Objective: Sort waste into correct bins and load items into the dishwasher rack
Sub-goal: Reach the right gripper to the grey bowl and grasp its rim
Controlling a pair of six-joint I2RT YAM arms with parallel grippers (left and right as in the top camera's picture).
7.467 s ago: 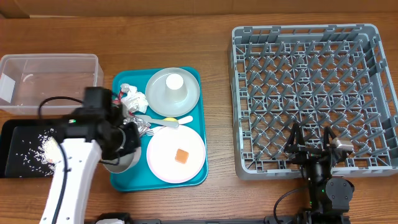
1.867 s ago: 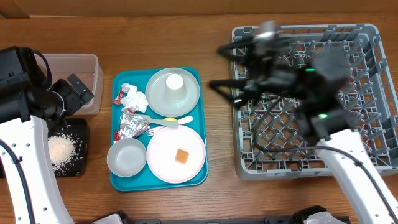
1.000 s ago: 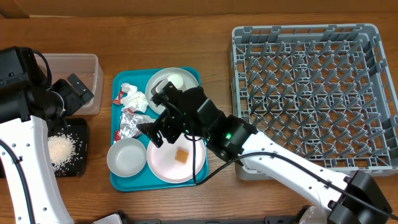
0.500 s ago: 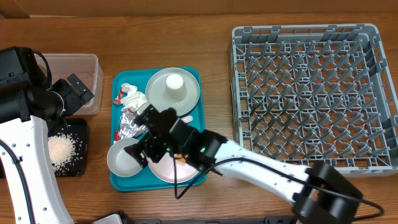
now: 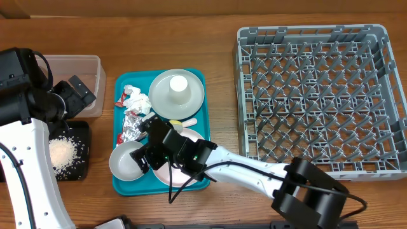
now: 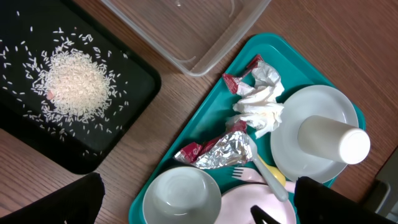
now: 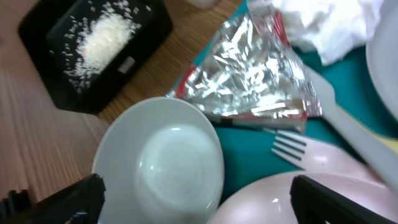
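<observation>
The right tool (image 5: 148, 156) hung spread over the white bowl (image 7: 163, 167) on the teal tray (image 5: 119, 182), beside the foil (image 7: 255, 74). The left tool (image 6: 199, 194), also spread, hovered near the black tray (image 6: 127, 134) holding rice (image 6: 71, 84).

Right arm (image 5: 254, 173) stretched far across to the left, wrist pitched down. Right gripper (image 5: 150, 154): 2 fingers (image 7: 71, 198) spread wide. Left arm (image 5: 25, 159) bent upright at the left edge; left gripper (image 5: 75, 94) likewise spread wide.
</observation>
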